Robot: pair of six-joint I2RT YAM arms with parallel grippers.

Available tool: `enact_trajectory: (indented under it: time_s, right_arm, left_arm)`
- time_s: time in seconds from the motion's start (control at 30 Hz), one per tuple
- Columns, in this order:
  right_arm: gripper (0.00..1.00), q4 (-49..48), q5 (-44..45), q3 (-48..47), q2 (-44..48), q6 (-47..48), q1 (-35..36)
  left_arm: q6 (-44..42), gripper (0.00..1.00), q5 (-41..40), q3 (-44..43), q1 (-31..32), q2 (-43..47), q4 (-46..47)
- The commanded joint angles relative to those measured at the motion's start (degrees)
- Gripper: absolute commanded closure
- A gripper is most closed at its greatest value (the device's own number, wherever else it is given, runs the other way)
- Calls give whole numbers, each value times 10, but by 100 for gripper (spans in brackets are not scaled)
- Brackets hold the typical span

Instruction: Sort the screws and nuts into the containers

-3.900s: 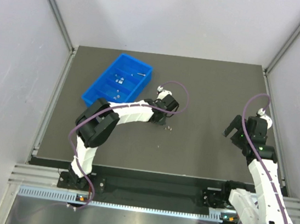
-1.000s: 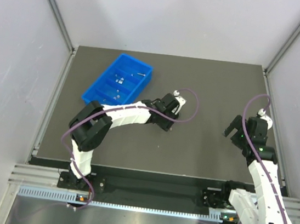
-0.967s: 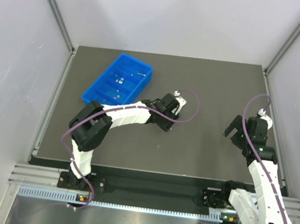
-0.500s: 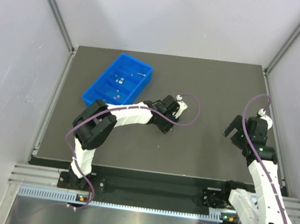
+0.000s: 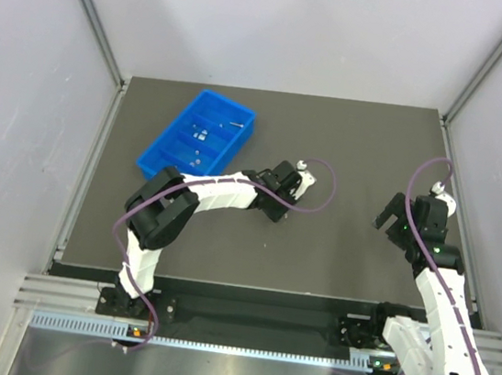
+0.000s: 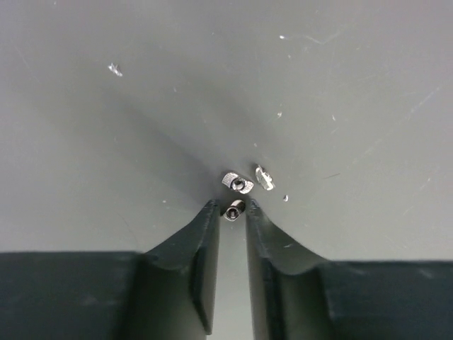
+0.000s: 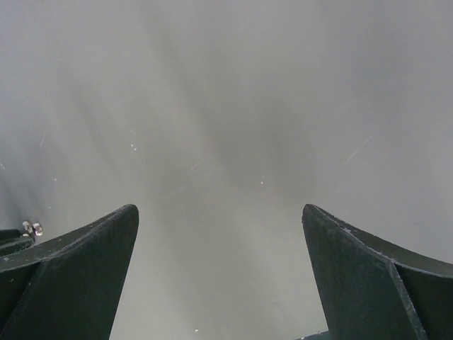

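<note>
In the left wrist view my left gripper point(image 6: 231, 206) rests its tips on the dark table with the jaws nearly closed around a small silver screw point(image 6: 234, 209); it touches the right finger point(image 6: 256, 219), and a thin gap remains on the left. A silver nut point(image 6: 237, 183) and another small metal piece point(image 6: 264, 177) lie just beyond the tips. From above, the left gripper point(image 5: 271, 211) sits mid-table, right of the blue containers point(image 5: 167, 135), which hold several small silver pieces point(image 5: 200, 131). My right gripper point(image 5: 393, 216) hangs open and empty at the right point(image 7: 219, 209).
Grey walls enclose the dark table point(image 5: 349, 145) on three sides. The left arm's purple cable point(image 5: 321, 183) loops right of its wrist. In the right wrist view, small silver pieces point(image 7: 32, 228) show far left.
The left gripper's jaws have opened slightly around the small screw. Its wrist has shifted slightly on the spot. The right arm has not moved.
</note>
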State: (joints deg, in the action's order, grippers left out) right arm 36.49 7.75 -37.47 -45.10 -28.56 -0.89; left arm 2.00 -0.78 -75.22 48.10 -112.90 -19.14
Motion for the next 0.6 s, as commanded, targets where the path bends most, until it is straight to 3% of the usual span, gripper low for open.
enact_trajectory:
  time_s: [0.0, 0.23, 0.57]
  right_arm:
    - [0, -10, 10, -1, 0, -2, 1]
    - [0, -9, 12, 0, 2, -3, 1]
    - [0, -12, 12, -1, -6, -4, 0]
  left_arm:
    - [-2, 76, 5, -6, -3, -21, 4]
    - [29, 94, -30, 2, -3, -14, -3]
    - [210, 96, -124, 32, -4, 9, -37]
